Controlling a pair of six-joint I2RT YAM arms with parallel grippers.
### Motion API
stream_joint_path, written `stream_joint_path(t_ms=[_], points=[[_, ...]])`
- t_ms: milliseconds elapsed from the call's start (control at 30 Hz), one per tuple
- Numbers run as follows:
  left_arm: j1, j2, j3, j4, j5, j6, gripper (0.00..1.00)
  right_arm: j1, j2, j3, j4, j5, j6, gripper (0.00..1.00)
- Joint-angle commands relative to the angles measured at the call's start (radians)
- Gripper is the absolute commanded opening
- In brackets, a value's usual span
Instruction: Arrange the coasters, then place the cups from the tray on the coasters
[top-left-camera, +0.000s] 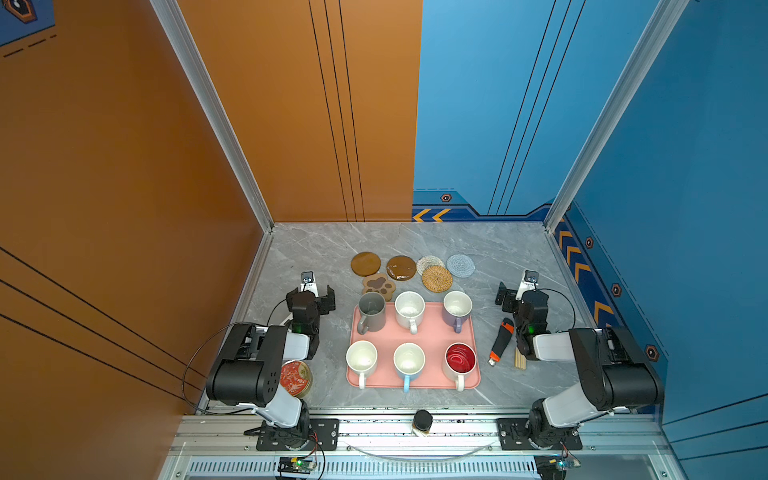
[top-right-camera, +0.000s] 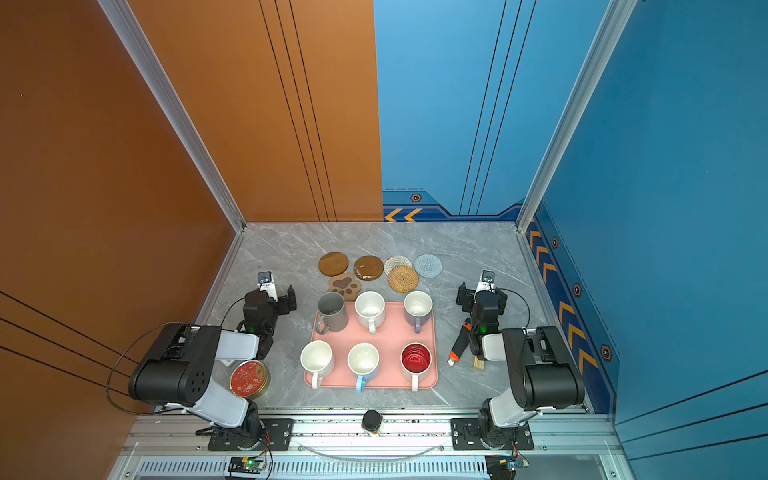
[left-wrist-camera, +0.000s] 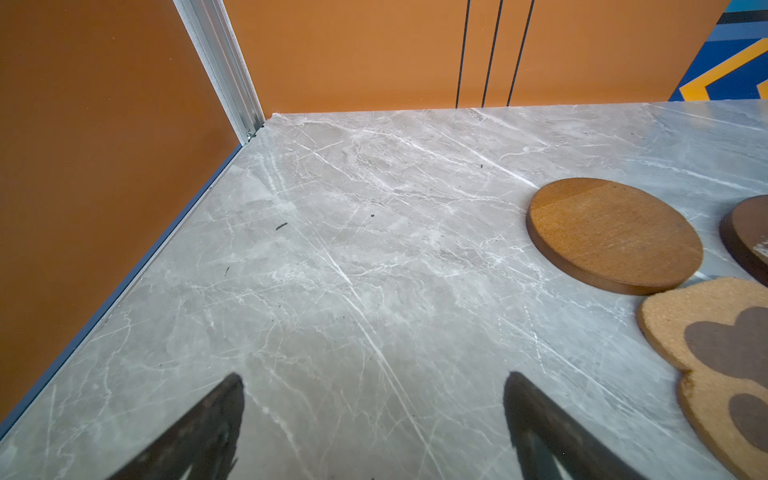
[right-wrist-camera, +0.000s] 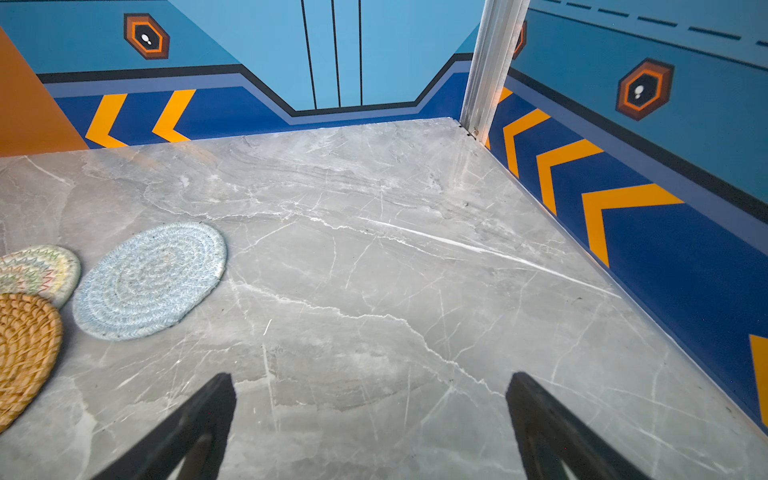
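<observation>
Six coasters lie in a cluster behind the pink tray (top-left-camera: 432, 332): two brown discs (top-left-camera: 365, 264) (top-left-camera: 401, 268), a paw-shaped one (top-left-camera: 378, 286), a white woven one (top-left-camera: 430, 263), a rattan one (top-left-camera: 437, 279) overlapping it, and a grey-blue one (top-left-camera: 460, 265). Six cups stand on the tray: grey (top-left-camera: 371, 307), speckled cream (top-left-camera: 409, 309), lavender (top-left-camera: 457, 309), white (top-left-camera: 361, 359), light blue (top-left-camera: 409, 361) and red-inside (top-left-camera: 460, 359). My left gripper (top-left-camera: 311, 297) (left-wrist-camera: 374, 380) hovers open left of the tray. My right gripper (top-left-camera: 521, 295) (right-wrist-camera: 372, 380) hovers open on the right. Both are empty.
A red-topped tin (top-left-camera: 296, 377) sits by the left arm's base. An orange and black utility knife (top-left-camera: 500, 340) and wooden sticks (top-left-camera: 519, 363) lie right of the tray. A dark jar (top-left-camera: 422, 420) stands on the front rail. Walls close three sides.
</observation>
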Motion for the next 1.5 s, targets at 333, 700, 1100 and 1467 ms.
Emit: stream_joint_path(t_ms=[333, 700, 1100, 1467], points=[[-0.001, -0.007, 0.006, -0.007, -0.016, 0.002, 0.98, -0.014, 0.002, 0.008, -0.009, -0.049, 0.002, 1.0], [-0.001, -0.007, 0.006, -0.007, -0.014, 0.001, 0.98, -0.018, 0.002, 0.006, -0.008, -0.055, 0.004, 1.0], [-0.001, -0.006, 0.006, -0.007, -0.015, 0.002, 0.98, -0.016, 0.002, 0.006, -0.009, -0.055, 0.005, 1.0], [0.0, -0.005, 0.008, -0.007, -0.014, 0.002, 0.98, -0.016, 0.002, 0.006, -0.009, -0.052, 0.005, 1.0]])
